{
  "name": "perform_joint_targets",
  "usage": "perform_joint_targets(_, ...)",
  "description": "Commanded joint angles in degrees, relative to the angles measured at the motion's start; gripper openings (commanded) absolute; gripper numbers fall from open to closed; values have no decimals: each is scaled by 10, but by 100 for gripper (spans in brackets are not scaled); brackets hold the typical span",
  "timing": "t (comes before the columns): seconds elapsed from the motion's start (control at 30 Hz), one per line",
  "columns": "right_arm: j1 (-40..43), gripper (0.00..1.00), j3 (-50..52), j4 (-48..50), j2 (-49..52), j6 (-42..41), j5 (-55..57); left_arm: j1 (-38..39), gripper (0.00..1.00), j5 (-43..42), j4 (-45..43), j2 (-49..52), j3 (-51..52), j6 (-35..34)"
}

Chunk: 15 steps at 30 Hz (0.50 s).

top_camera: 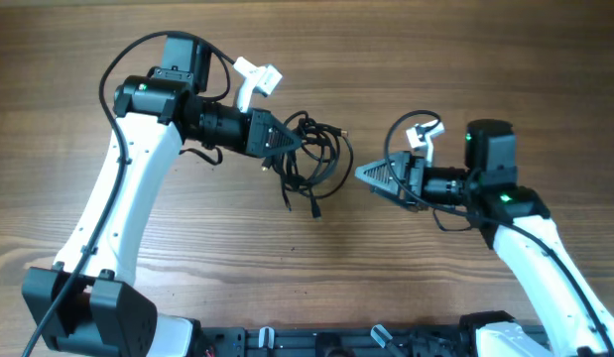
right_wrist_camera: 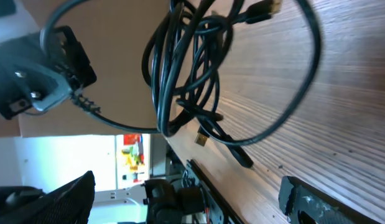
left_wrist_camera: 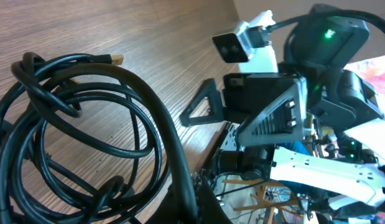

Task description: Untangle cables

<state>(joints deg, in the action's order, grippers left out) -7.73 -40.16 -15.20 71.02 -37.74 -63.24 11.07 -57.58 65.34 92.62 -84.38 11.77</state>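
Note:
The cables are a bunch of thin black cords looped together in the air above the wooden table, with plug ends sticking out below and at the upper right. My left gripper is at the bunch's left edge, shut on one thick loop; in the left wrist view that cord runs straight into the jaws. My right gripper is just right of the bunch, apart from it, open and empty. In the right wrist view its fingers stand wide apart and the cables lie ahead, with a gold plug showing.
The wooden table is bare below the bunch. The arm bases and a black rail run along the front edge. The right arm's head faces the left wrist camera closely.

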Motion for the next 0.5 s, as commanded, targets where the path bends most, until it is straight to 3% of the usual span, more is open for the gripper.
perform_joint_targets(0.0,-29,96,-7,35,10,-37,-4,43,4,-22,-2,-3,2,16)
perform_joint_targets(0.1,-47,92,-7,53,10,-78,28,86,4,-22,-2,-2,5,15)
perform_joint_targets(0.2,-56,77,-7,49,10,-79,75,114,4,-22,-5,-2,5,15)
perform_joint_targets(0.27,-60,62,-7,43,10,-78,101,117,4,-22,-6,-2,5,15)
perform_joint_targets(0.3,-60,45,-7,34,10,-74,124,117,4,-22,-6,-2,5,15)
perform_joint_targets(0.4,-60,8,-6,-31,10,-71,239,116,4,4,-5,-2,5,10)
perform_joint_targets(0.47,-60,4,-6,-78,10,-42,330,116,4,63,-3,-2,5,-23)
